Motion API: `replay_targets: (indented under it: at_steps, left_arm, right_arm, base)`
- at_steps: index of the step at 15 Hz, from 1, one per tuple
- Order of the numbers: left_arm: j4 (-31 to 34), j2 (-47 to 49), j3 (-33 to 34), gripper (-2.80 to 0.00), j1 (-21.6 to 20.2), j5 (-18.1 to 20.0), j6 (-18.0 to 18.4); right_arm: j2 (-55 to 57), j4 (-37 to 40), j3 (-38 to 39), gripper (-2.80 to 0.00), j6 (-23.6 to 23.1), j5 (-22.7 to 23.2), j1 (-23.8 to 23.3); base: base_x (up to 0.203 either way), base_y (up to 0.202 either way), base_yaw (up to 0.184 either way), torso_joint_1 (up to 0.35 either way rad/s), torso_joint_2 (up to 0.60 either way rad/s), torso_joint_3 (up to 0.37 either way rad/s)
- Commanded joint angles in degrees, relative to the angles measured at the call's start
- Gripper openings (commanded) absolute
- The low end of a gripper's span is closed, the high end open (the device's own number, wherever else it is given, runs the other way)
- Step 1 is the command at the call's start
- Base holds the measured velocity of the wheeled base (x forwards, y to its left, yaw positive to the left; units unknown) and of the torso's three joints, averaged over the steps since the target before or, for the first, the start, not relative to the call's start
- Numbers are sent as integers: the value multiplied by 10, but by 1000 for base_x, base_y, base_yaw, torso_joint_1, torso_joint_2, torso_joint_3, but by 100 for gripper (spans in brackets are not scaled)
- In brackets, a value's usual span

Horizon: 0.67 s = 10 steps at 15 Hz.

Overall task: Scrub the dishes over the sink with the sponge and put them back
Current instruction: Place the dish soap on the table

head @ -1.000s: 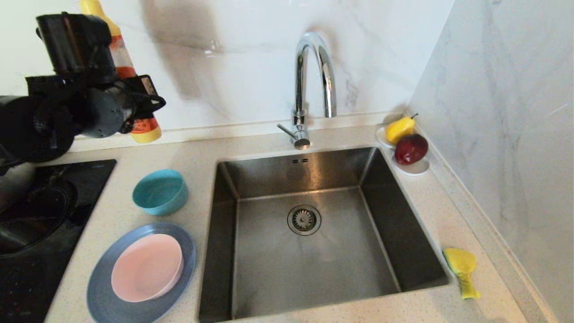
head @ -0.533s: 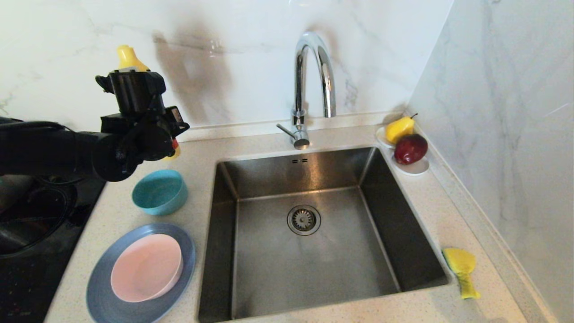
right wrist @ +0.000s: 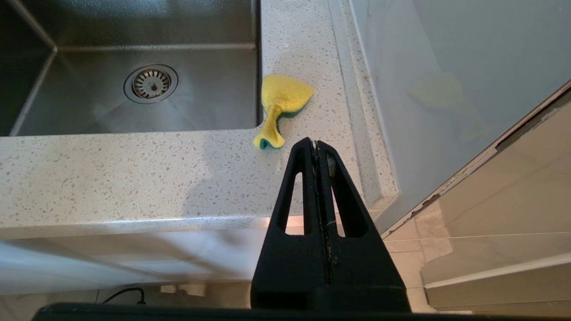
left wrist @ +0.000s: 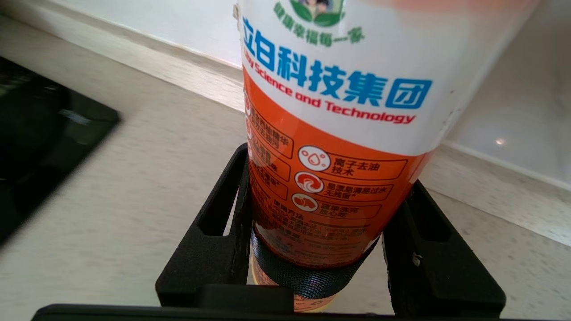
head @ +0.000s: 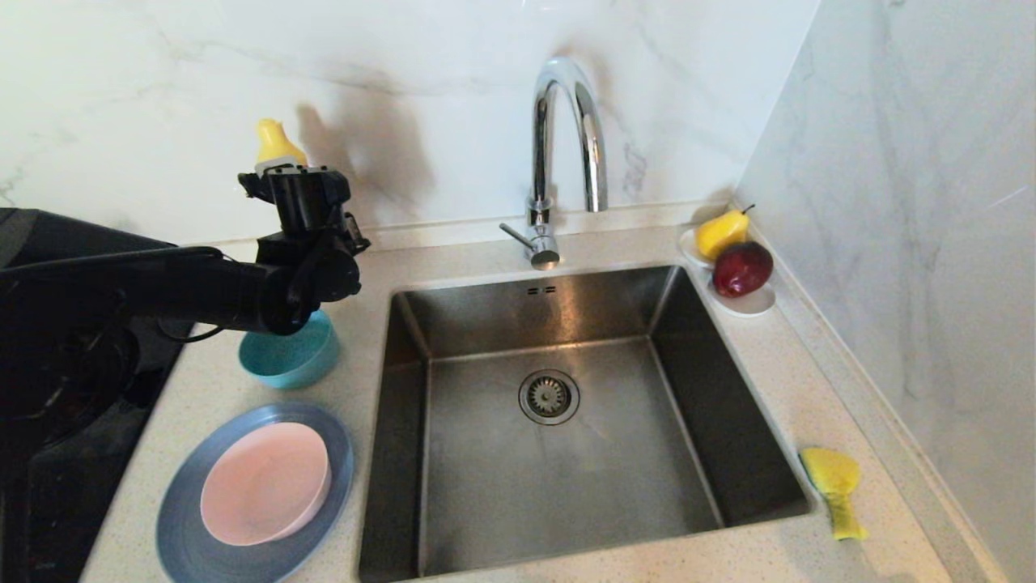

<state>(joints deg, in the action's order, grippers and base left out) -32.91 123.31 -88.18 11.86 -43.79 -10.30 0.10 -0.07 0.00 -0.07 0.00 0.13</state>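
While the left arm is reaching across the counter (head: 364, 405) from the hob side, it is hiding most of what it carries: in the head view only the yellow cap of the detergent bottle (head: 276, 144) is showing above the black wrist, and the arm is also covering the back rim of the small teal bowl (head: 291, 356). The left gripper (left wrist: 319, 209) is clamping the bottle (left wrist: 330, 147) low on its body, one finger (left wrist: 223, 223) on each side, pressing against the orange label. The bottle's top is running out of the wrist picture. Blue Chinese characters are reading across the white band, with "Science and Technology" in red beneath; the smaller print in the orange boxes is too fine to read. Whether the bottle's base is touching the counter cannot be told.

The right gripper (right wrist: 317, 147) is hanging off the counter's front edge, out of the head view, its fingers pressed flat together and holding nothing. Just beyond its tip the sponge (right wrist: 279, 107) is lying crumpled on the counter at the near right corner of the sink (head: 405, 453). The pale pink bowl (head: 265, 482) is sitting on the blue-grey plate (head: 324, 437) left of the sink, the plate's near edge cut off. A pear (head: 720, 232) and an apple (head: 740, 269) are resting on a white dish (head: 753, 304) by the tap (head: 566, 129).
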Motion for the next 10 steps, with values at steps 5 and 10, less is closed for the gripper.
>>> replay_targets:
  at_steps: [5, 10]
  left_arm:
    - [-36, 53, -36, -280, 5, -12, -1]
    - [-82, 73, -46, -280, 6, -28, 7]
  right_arm:
    - [0, 0, 0, -280, 0, 0, 0]
    - [0, 0, 0, -280, 0, 0, 0]
  base:
    - [0, 0, 0, 0, 0, 0]
    - [0, 0, 0, 0, 0, 0]
